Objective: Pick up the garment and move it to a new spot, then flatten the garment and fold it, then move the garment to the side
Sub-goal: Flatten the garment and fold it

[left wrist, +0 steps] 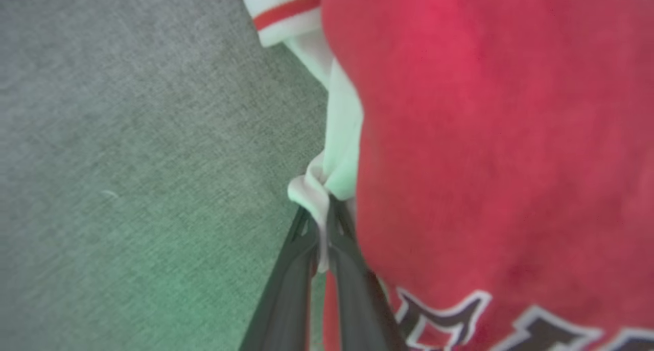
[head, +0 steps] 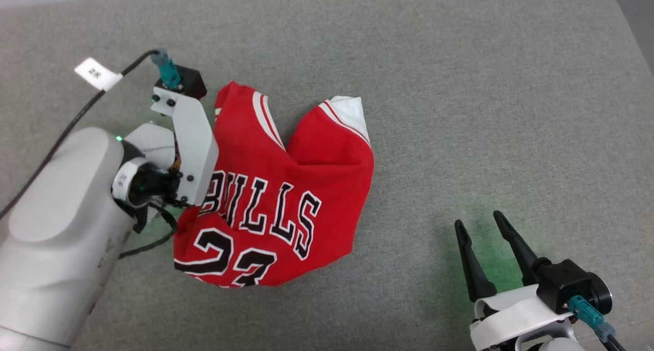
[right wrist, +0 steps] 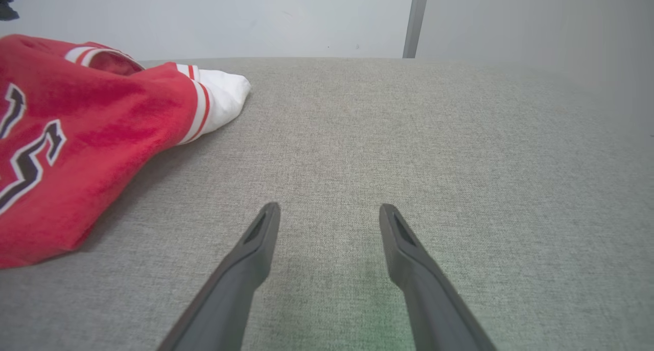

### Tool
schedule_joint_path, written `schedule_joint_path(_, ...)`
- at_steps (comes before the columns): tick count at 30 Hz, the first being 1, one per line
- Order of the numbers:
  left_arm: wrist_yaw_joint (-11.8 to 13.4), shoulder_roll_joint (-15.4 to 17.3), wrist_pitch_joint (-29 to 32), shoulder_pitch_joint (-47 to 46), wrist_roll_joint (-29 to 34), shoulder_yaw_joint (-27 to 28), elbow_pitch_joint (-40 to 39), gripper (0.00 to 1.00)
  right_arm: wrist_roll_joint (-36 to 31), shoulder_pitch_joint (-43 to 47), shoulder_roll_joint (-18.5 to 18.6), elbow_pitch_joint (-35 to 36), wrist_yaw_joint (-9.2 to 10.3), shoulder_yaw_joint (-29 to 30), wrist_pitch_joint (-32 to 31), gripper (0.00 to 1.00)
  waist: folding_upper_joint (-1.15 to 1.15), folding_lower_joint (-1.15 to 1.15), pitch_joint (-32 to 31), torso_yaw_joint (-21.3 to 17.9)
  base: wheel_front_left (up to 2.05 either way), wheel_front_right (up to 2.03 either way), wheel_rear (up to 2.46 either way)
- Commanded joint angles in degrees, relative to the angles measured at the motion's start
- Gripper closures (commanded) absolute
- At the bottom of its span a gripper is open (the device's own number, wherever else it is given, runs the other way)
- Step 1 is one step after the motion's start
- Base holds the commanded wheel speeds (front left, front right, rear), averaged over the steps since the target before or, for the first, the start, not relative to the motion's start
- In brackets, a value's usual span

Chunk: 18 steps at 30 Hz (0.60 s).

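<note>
1. Left gripper (left wrist: 321, 215) clamped on a white fold of the jersey (head: 306, 187), probably a sleeve; red cloth hides everything right of its fingers (left wrist: 352, 300).
2. Right gripper (head: 477, 220) spread wide, empty; the jersey lies left of it, its "23" partly tucked under.

Readable lettering: one word, one number
The garment (head: 286, 187) carries "BULLS" in black, white-outlined capitals across its front, with "23" beneath, its lower part cut off at the fabric's edge. The white tag (head: 98, 74) on the black cable (head: 76, 118) has print too small to read.
</note>
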<state>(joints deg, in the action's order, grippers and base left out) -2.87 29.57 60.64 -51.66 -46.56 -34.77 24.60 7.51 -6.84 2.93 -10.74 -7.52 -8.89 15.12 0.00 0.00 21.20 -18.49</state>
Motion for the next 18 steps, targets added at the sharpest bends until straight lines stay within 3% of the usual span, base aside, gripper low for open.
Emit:
schedule_joint_path(1,-0.14,-0.15,0.19,0.77,0.21,-0.91,1.48,1.0,0.27,-0.45,-0.08,-0.22,0.05,0.3,0.05,0.0,0.0,0.0,-0.51,0.15,0.0,0.0,0.0)
schedule_joint_path(18,0.7,3.8,-3.62,-1.87,2.41,0.83,4.17,1.0,-1.97,1.89,-0.05,-1.7,0.05,2.24,0.06,0.0,0.0,0.0,-7.35,6.26,0.0,0.0,0.0)
